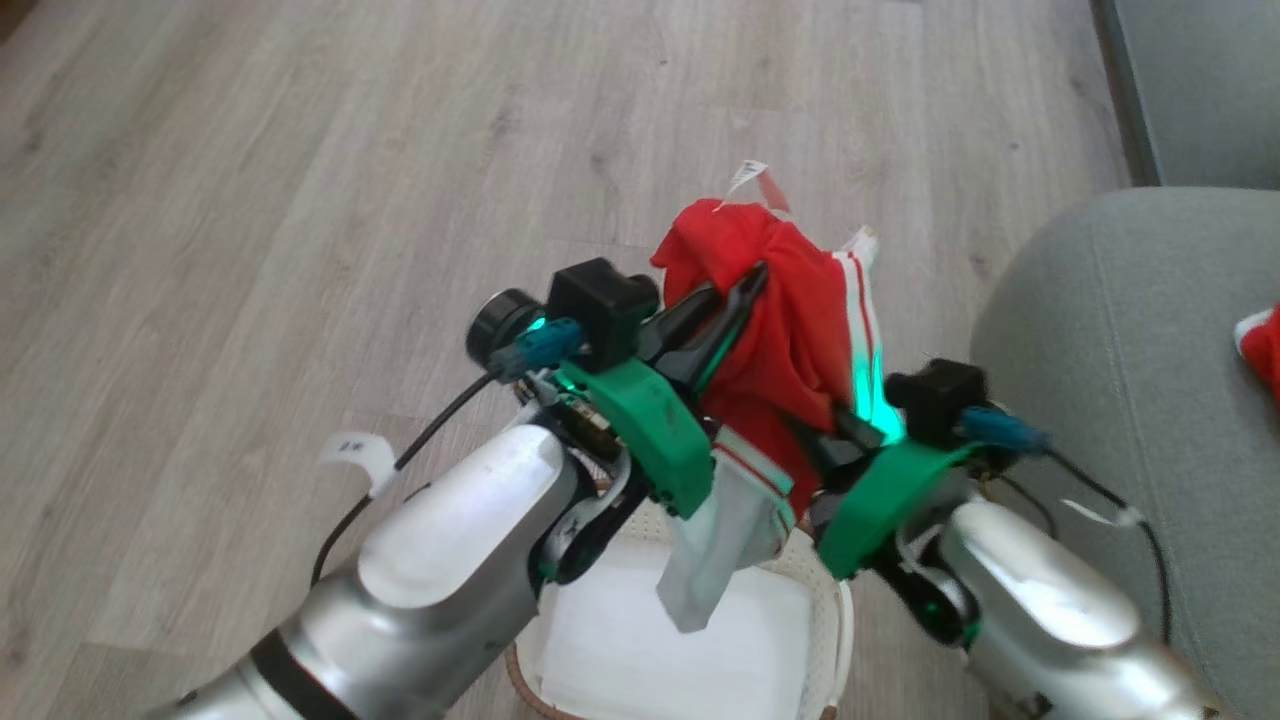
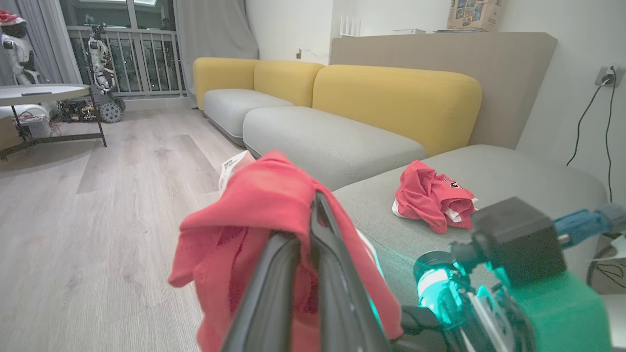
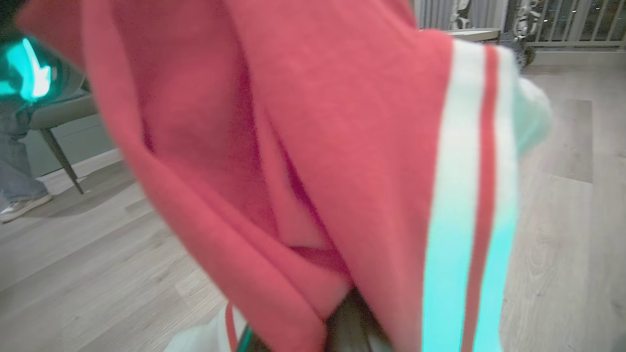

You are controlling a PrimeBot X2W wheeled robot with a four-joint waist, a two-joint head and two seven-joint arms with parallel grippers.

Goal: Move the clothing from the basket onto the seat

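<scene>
Home living room, long sofa (image 2: 332, 142) with yellow backrests, pale wood-plank floor (image 2: 98, 220), grey curtains (image 2: 215, 29), balcony window (image 2: 122, 49)

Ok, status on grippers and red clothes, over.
Left gripper and right gripper shut on bright red white-striped sports garment, held above cream perforated basket. Grey-green cushion seat right, nothing between.

Nothing legible: tiny print on white paper label (image 2: 234, 166) of bright red thin sports garment (image 2: 254, 210), too blurred.
</scene>
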